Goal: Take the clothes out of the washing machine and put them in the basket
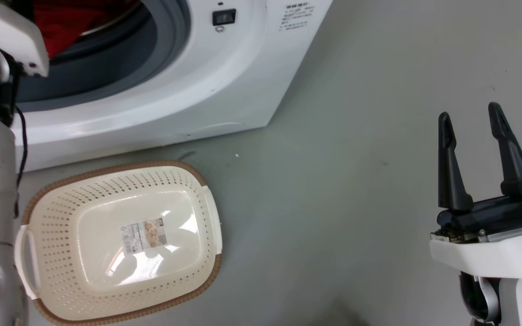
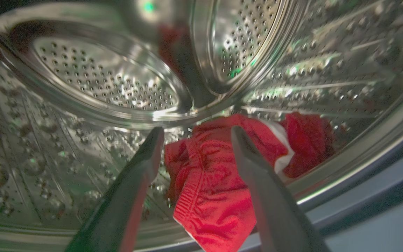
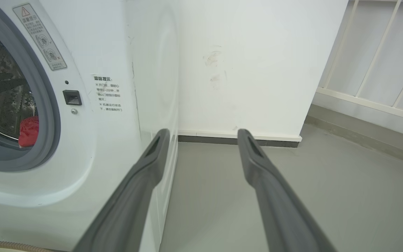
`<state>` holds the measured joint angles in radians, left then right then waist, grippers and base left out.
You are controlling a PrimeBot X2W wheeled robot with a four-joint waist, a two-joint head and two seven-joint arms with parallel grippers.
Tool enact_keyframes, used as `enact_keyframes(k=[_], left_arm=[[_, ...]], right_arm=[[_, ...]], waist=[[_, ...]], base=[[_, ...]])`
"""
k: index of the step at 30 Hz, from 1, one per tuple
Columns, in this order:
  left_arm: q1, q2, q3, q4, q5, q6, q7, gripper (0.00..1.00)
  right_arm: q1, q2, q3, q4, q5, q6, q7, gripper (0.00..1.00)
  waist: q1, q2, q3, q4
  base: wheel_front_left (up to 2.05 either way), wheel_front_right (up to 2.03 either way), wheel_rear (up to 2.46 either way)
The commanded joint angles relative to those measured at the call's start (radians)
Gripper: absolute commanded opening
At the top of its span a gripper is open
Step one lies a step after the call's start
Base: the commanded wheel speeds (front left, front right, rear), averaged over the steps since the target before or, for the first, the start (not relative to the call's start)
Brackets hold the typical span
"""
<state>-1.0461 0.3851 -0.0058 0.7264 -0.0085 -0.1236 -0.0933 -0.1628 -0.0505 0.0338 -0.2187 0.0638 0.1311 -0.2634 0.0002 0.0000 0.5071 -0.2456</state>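
Observation:
Inside the washing machine red clothes lie against the lower lip of the steel drum, one with white trim. My left gripper is open inside the drum, fingers straddling the nearest red garment without closing on it. In the head view the left arm reaches into the machine's opening, where the clothes show red. The cream basket sits empty on the floor in front of the machine. My right gripper hangs open over bare floor at the right, holding nothing. The right wrist view shows the washing machine and the clothes.
A grey rubber seal rings the opening. Grey floor spreads to the right of the machine and basket. A white wall stands behind, with a railing to its right.

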Motion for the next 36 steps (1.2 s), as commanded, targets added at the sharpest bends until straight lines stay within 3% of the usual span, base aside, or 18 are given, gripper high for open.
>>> enact_keyframes(k=[1, 10, 16, 21, 25, 36], left_arm=[[-0.038, 0.016, -0.012, 0.025, -0.012, -0.004, 0.045, 1.00], [-0.291, 0.144, -0.253, 0.100, -0.179, -0.005, 0.443, 1.00], [-0.406, 0.220, -0.386, 0.080, -0.344, -0.005, 0.723, 1.00], [-0.463, 0.266, -0.466, 0.056, -0.432, -0.005, 0.888, 1.00], [-0.502, 0.292, -0.504, 0.058, -0.469, -0.006, 0.988, 1.00], [-0.516, 0.318, -0.577, 0.068, -0.506, -0.007, 1.088, 1.00]], right_arm=[[-0.020, 0.001, 0.001, -0.008, 0.009, -0.001, -0.002, 1.00], [-0.066, 0.000, 0.019, -0.046, 0.054, -0.001, -0.002, 1.00], [-0.096, 0.000, 0.024, -0.069, 0.078, -0.001, -0.002, 1.00], [-0.119, 0.000, 0.029, -0.084, 0.095, -0.001, -0.002, 1.00], [-0.131, 0.000, 0.026, -0.095, 0.108, -0.001, -0.002, 1.00], [-0.139, 0.000, 0.020, -0.106, 0.130, -0.001, -0.002, 1.00]], waist=[[-0.0002, 0.0000, 0.054, -0.036], [-0.0002, 0.0000, 0.161, -0.082], [-0.0002, 0.0000, 0.226, -0.104], [-0.0002, 0.0000, 0.269, -0.123], [-0.0002, 0.0000, 0.297, -0.136], [-0.0002, 0.0000, 0.346, -0.156]], base=[[0.00, 0.00, 0.00], [0.00, 0.00, 0.00], [0.00, 0.00, 0.00], [0.00, 0.00, 0.00], [0.00, 0.00, 0.00], [0.00, 0.00, 0.00]])
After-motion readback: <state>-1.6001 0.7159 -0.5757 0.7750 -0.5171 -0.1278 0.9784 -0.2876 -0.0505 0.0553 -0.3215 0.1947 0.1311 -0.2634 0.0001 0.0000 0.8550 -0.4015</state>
